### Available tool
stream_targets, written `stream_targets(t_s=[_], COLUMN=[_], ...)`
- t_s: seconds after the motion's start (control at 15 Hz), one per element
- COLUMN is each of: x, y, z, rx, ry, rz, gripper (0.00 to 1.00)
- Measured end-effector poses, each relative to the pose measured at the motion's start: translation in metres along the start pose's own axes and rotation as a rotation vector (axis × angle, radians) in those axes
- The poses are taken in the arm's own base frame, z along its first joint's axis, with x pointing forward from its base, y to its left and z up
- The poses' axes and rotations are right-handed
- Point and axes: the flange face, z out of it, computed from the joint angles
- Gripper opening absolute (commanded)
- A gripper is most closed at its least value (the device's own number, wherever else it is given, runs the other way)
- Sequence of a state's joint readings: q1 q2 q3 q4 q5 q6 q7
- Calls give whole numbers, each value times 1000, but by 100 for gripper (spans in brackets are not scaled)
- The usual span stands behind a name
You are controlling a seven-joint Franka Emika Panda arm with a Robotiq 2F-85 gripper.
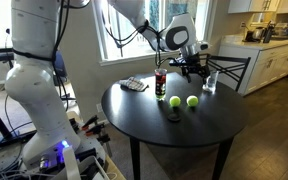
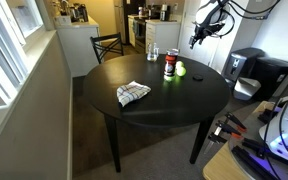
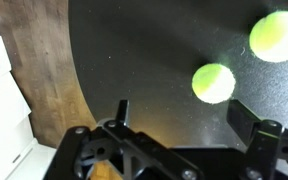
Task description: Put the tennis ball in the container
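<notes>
Two yellow-green tennis balls (image 1: 174,100) (image 1: 192,100) lie side by side on the round black table (image 1: 144,115). The container (image 1: 161,82), a tall clear can with a red band, stands upright just to the left of them; it also shows in an exterior view (image 2: 169,65) with both balls (image 2: 180,69) beside it. My gripper (image 1: 191,70) hangs in the air above the table, behind the balls, open and empty. In the wrist view the open fingers (image 3: 184,115) frame bare tabletop, with one ball (image 3: 214,83) just beyond them and the other ball (image 3: 277,35) farther off.
A clear drinking glass (image 1: 210,83) stands near the balls. A checked cloth (image 1: 134,85) lies on the table's other side and shows in the other exterior view (image 2: 132,93). A dark chair (image 1: 234,68) stands behind the table. The table edge and wood floor (image 3: 39,90) show in the wrist view.
</notes>
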State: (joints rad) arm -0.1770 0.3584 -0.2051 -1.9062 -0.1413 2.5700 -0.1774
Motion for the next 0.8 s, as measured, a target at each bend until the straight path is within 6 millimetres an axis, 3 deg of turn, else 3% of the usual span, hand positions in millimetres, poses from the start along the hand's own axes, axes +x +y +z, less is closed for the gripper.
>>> stream_targets(t_s=[0.33,0.8], x=[21,22], y=[-10,-11], z=[-1,0], rx=[-8,5], ry=[98,98], rz=[93,98], gripper=[100,100])
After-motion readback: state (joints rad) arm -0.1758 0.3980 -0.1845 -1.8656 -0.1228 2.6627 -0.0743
